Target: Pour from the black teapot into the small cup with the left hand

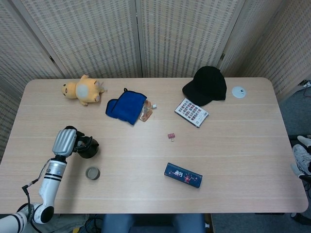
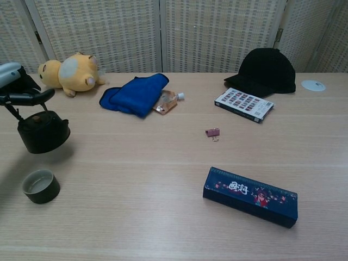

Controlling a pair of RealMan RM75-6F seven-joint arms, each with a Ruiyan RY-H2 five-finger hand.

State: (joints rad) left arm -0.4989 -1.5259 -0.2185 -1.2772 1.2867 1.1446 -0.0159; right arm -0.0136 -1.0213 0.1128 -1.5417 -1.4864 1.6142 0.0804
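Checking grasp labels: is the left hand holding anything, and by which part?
Yes. The left hand holds the black teapot by its thin top handle, fingers hooked around it; the pot hangs below them. The right hand is not in view.

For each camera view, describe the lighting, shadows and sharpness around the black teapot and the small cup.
Head view: even, soft light, no glare; the black teapot reads as a dark blob with little detail. Chest view: sharp throughout; the teapot casts a soft shadow on the table beneath it, and the small cup shows a faint shadow beside it; the left hand is cut by the frame edge.
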